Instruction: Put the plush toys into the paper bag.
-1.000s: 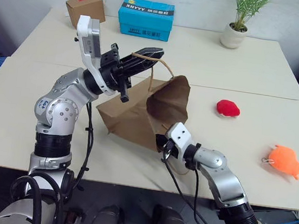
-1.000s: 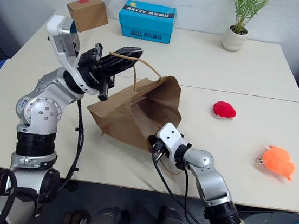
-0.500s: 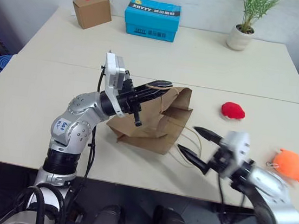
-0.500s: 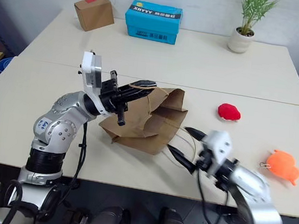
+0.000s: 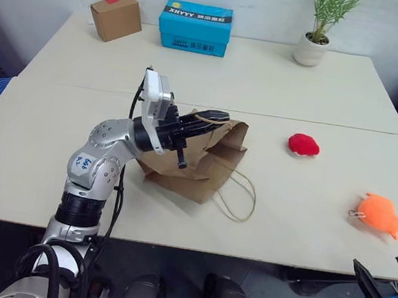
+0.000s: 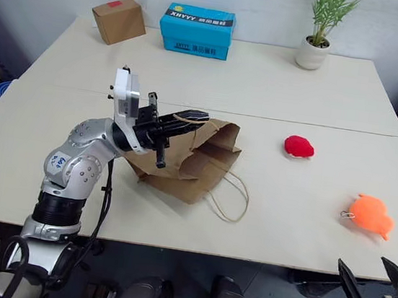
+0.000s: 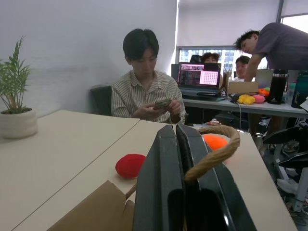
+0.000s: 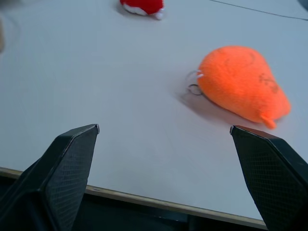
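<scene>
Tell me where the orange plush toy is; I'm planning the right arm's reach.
The orange plush toy lies near the table's right front edge, below-right of the red plush toy.

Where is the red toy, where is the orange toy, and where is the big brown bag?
red plush toy [image 5: 303, 144], left eye view, middle of its red top.
orange plush toy [image 8: 242, 84], right wrist view, middle of its body.
paper bag [image 5: 211, 166], left eye view, crumpled brown side.

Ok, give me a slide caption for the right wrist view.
Open right tool at the table edge, facing the orange plush toy.
</scene>
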Tool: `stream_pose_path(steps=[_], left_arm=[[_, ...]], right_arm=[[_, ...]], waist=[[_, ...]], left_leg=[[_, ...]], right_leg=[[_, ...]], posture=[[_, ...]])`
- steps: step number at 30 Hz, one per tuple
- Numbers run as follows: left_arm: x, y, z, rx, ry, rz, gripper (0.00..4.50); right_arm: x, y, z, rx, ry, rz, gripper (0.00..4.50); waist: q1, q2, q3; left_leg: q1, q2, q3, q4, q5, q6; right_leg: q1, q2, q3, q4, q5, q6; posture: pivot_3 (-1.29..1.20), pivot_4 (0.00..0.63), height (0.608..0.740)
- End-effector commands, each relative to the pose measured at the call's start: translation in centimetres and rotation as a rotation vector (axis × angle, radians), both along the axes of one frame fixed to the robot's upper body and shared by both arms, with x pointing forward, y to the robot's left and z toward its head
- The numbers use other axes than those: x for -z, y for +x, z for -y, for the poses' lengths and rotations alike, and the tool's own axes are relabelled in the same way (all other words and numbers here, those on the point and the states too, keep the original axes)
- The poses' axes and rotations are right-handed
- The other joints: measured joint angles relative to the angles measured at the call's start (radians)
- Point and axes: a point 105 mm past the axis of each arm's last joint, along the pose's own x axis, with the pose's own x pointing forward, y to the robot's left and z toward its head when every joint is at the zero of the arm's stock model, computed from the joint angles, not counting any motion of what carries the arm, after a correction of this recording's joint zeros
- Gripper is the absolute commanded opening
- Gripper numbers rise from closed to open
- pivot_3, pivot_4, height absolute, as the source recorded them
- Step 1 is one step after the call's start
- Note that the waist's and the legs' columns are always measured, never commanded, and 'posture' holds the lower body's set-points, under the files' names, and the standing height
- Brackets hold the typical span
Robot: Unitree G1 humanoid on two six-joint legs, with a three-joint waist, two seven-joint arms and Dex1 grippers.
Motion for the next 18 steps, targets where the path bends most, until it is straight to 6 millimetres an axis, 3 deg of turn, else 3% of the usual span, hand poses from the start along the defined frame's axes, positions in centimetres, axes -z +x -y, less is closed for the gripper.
stream_pose_path(steps=[1,5,9,13,18], left_arm=[[-0.8,-0.1,0.0,0.006,0.001,0.025,0.00],[-0.8,-0.1,-0.1,0.007,0.020,0.027,0.00],[-0.7,0.0,-0.4,-0.008,0.047,0.033,0.00],[-1.1,0.0,-1.3,-0.019,0.070,0.044,0.00],[-2.2,0.6,-2.9,-0.041,0.080,0.063,0.00]], right_arm=[[-1.7,3.4,1.7,0.059,-0.074,0.001,4.46],[-2.1,7.8,3.8,0.087,-0.143,-0.071,4.46],[-0.9,10.9,6.4,0.133,-0.163,-0.202,4.46],[1.4,12.5,7.2,0.098,-0.118,-0.362,3.50],[1.3,13.4,7.9,0.117,-0.099,-0.441,1.82]], waist=[[-0.006,0.000,0.000],[-0.006,0.001,0.000],[0.014,0.001,0.000],[0.019,0.001,0.000],[0.017,-0.002,-0.001]], left_leg=[[0.000,0.000,0.000,0.000,0.000,0.000],[0.000,-0.001,0.003,0.002,0.000,0.001],[-0.002,0.000,0.001,0.001,0.003,-0.001],[-0.004,-0.001,0.000,0.002,0.004,0.001],[-0.003,-0.001,0.001,0.003,0.004,0.003]], right_leg=[[0.000,0.000,0.000,0.000,0.000,0.000],[-0.002,0.000,0.003,0.001,0.000,0.001],[-0.003,0.002,0.000,0.002,-0.001,-0.002],[-0.002,0.002,-0.003,0.000,-0.001,-0.001],[0.000,0.000,-0.005,-0.001,0.001,0.002]], posture=[[0.00,0.150,0.740],[0.00,0.150,0.740],[0.00,0.150,0.740],[0.00,0.150,0.740],[0.00,0.150,0.740]])
